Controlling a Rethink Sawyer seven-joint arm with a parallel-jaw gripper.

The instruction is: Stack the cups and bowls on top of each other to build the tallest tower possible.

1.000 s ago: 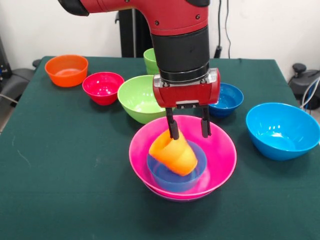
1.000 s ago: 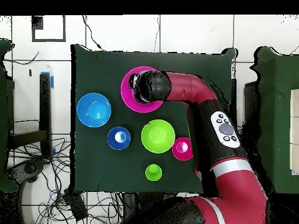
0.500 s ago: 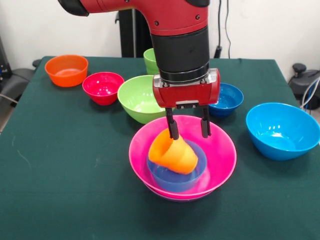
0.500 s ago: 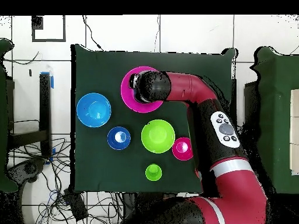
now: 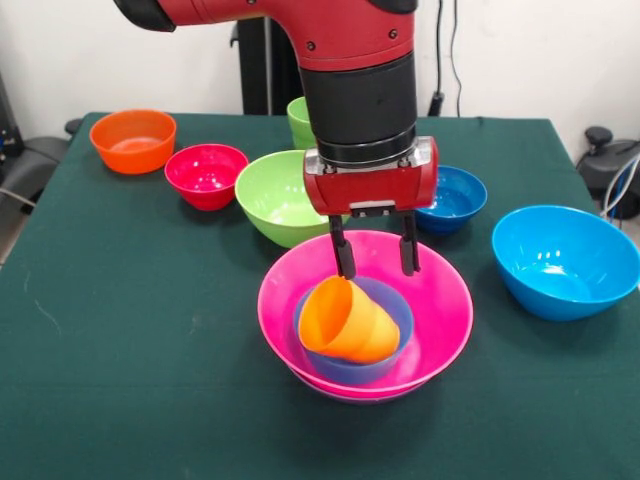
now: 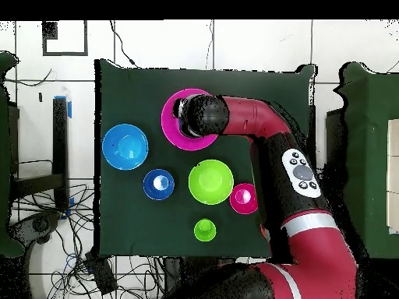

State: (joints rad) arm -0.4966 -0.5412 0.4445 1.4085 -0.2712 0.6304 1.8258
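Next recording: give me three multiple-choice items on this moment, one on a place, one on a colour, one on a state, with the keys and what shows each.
1. Where is the orange cup?
A. In the small light-blue bowl inside the pink bowl
B. In the lime green bowl
C. On the bare table

2. What colour is the bowl beside the orange bowl?
A. Purple
B. Red
C. Yellow

3. How does the orange cup lie?
A. Upright
B. Upside down
C. Tipped on its side

Key:
1 A: it rests in the light-blue bowl, which sits in the pink bowl.
2 B: the red bowl is the nearest bowl to it.
3 C: its mouth faces sideways, below the open gripper.
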